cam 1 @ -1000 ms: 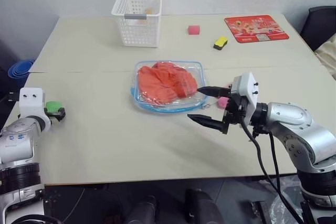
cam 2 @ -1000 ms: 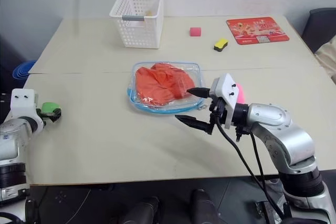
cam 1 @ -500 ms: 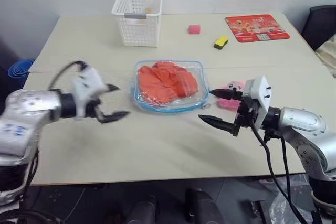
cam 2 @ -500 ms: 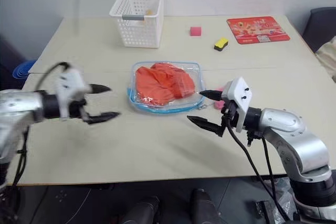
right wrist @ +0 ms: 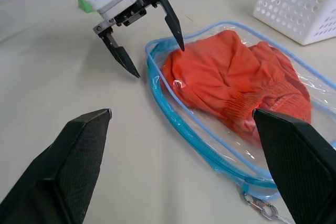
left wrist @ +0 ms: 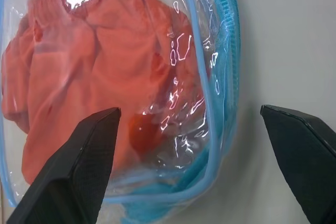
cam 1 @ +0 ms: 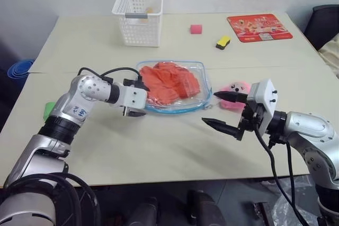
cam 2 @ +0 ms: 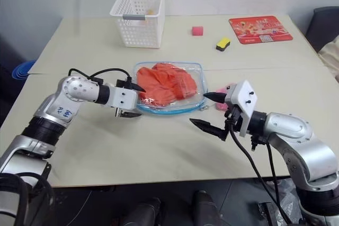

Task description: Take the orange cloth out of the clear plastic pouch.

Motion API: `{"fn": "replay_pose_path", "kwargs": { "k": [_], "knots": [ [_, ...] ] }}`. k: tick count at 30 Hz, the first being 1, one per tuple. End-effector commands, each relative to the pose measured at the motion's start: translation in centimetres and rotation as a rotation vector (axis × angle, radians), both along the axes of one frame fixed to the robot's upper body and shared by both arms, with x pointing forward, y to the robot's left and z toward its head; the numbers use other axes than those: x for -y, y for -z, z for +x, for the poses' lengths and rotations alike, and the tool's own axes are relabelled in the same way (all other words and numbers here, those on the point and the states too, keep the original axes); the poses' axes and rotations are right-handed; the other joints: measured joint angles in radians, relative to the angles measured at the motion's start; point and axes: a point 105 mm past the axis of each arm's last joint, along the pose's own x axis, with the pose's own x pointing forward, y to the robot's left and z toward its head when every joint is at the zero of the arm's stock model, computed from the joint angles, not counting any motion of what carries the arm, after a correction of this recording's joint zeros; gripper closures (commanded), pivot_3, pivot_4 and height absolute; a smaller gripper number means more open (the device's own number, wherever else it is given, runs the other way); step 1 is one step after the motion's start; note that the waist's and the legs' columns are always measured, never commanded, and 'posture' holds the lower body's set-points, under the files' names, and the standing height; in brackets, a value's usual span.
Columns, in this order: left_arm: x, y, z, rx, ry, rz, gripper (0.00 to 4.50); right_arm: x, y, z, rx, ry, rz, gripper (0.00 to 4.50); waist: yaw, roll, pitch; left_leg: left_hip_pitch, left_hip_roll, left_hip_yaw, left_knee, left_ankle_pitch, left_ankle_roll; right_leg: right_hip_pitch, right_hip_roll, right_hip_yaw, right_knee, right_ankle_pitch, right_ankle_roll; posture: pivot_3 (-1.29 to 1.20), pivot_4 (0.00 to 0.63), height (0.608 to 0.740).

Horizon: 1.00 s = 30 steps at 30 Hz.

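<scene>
The clear plastic pouch (cam 1: pixel 197 70) lies flat in the middle of the table, edged in light blue, with its metal pull (right wrist: pixel 257 203) at the near right corner. The orange cloth (cam 1: pixel 169 80) is crumpled inside it. My left gripper (cam 2: pixel 141 101) is open at the pouch's left edge, one fingertip over the orange cloth and the other over bare table. In the left wrist view the cloth (left wrist: pixel 94 77) and the zipper edge (left wrist: pixel 228 77) lie between the spread fingers. My right gripper (cam 1: pixel 209 108) is open, off the pouch's near right corner and holding nothing.
A pink plush toy (cam 1: pixel 235 88) sits just right of the pouch, behind my right gripper. At the back are a white mesh basket (cam 1: pixel 139 14), a pink cube (cam 1: pixel 196 29), a yellow-and-black block (cam 1: pixel 222 42) and a red card (cam 1: pixel 258 27). A green object (cam 1: pixel 48 110) lies at the left edge.
My left arm has swung in from the table's left edge to the pouch's left side, rolling its wrist. My right gripper has drifted slightly right, uncovering the pink toy.
</scene>
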Motion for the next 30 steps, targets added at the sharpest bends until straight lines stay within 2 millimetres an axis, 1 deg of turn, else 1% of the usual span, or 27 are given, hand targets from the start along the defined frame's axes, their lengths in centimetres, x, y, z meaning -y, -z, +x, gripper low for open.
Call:
{"fn": "replay_pose_path", "kwargs": {
  "k": [1, 2, 4, 8, 11, 13, 16, 19, 22, 24, 27, 30],
  "knots": [
    [-0.1, -1.1, 0.4, 0.045, 0.006, -0.021, 0.94, 0.0, -0.9, -0.8, 0.043, -0.013, -0.007, 0.0, 0.0, 0.0, 0.0, 0.0, 0.0, 0.0, 0.0, 0.0, 0.0, 0.0, 0.0, 0.0, 0.0, 0.0, 0.0, 0.0, 0.15, 0.74],
    [-0.1, -1.1, 0.4, 0.046, 0.004, -0.024, 1.17, 0.1, -0.9, -0.9, 0.04, -0.014, -0.01, 0.0, 0.0, 0.0, 0.0, 0.0, 0.0, 0.0, 0.0, 0.0, 0.0, 0.0, 0.0, 0.0, 0.0, 0.0, 0.0, 0.0, 0.15, 0.74],
    [-0.1, -1.1, 0.5, 0.048, -0.001, -0.03, 1.84, 0.2, -0.8, -1.0, 0.036, -0.015, -0.013, 0.0, 0.0, 0.0, 0.0, 0.0, 0.0, 0.0, 0.0, 0.0, 0.0, 0.0, 0.0, 0.0, 0.001, 0.0, 0.0, 0.0, 0.15, 0.74],
    [-0.3, -1.1, 0.5, 0.057, -0.004, -0.033, 3.03, 0.2, -0.7, -1.0, 0.033, -0.014, -0.015, 0.0, -0.001, 0.0, 0.0, 0.0, 0.0, 0.0, 0.0, 0.0, 0.0, 0.0, 0.0, 0.0, 0.001, 0.0, 0.0, 0.0, 0.15, 0.74],
    [-0.2, -0.8, -0.1, 0.041, 0.026, -0.027, 3.9, 0.1, -0.7, -1.0, 0.032, -0.016, -0.015, 0.0, -0.001, 0.0, 0.0, 0.0, 0.0, 0.0, 0.001, 0.0, 0.0, 0.0, 0.0, 0.0, 0.001, 0.0, 0.0, 0.0, 0.15, 0.74],
    [0.1, -0.6, -1.1, 0.025, 0.076, -0.023, 4.48, 0.1, -0.7, -1.0, 0.031, -0.019, -0.018, 0.0, -0.002, 0.0, 0.0, 0.0, 0.0, 0.0, 0.001, 0.0, 0.0, 0.0, 0.0, 0.0, 0.001, 0.0, 0.0, 0.0, 0.15, 0.74],
    [0.5, -0.2, -3.1, -0.027, 0.141, -0.034, 4.48, 0.3, -0.4, -1.2, 0.017, -0.033, -0.04, 0.0, -0.003, 0.0, 0.0, 0.0, 0.0, 0.0, 0.0, 0.0, 0.0, 0.0, 0.0, 0.001, 0.001, 0.0, 0.0, 0.0, 0.15, 0.74],
    [0.5, 0.0, -4.9, -0.045, 0.174, -0.022, 4.48, 0.9, 0.0, -2.0, -0.019, -0.063, -0.076, 0.0, -0.002, 0.0, 0.0, 0.0, 0.0, -0.001, 0.0, 0.0, 0.0, 0.0, 0.0, 0.001, 0.001, 0.0, 0.0, 0.0, 0.15, 0.74],
    [-0.2, 0.6, -6.7, -0.059, 0.155, 0.015, 4.48, 2.0, 0.6, -3.3, -0.076, -0.091, -0.118, 0.0, 0.0, 0.0, 0.0, -0.001, 0.0, -0.002, 0.0, 0.0, 0.001, 0.001, 0.0, 0.002, 0.0, 0.0, 0.0, 0.0, 0.15, 0.74],
    [-0.3, 1.1, -7.5, -0.064, 0.11, 0.03, 4.48, 2.6, 0.9, -4.0, -0.108, -0.1, -0.14, 0.0, 0.001, 0.0, 0.0, -0.001, 0.0, -0.002, 0.0, 0.0, 0.001, 0.001, 0.0, 0.002, 0.0, 0.0, 0.0, 0.0, 0.15, 0.74],
    [0.4, 1.6, -9.1, -0.092, 0.049, 0.022, 4.48, 3.4, 0.9, -4.9, -0.139, -0.098, -0.143, 0.0, 0.002, 0.0, 0.0, 0.0, 0.001, -0.002, 0.0, -0.001, 0.001, 0.002, 0.0, 0.002, 0.0, 0.0, 0.0, 0.0, 0.15, 0.74],
    [1.0, 1.7, -9.8, -0.082, 0.024, 0.012, 4.48, 3.7, 0.7, -5.3, -0.146, -0.095, -0.134, 0.0, 0.003, 0.0, 0.0, 0.0, 0.001, -0.002, 0.001, -0.001, 0.001, 0.002, 0.0, 0.002, 0.0, 0.0, 0.0, 0.0, 0.15, 0.74]
  ]
}}
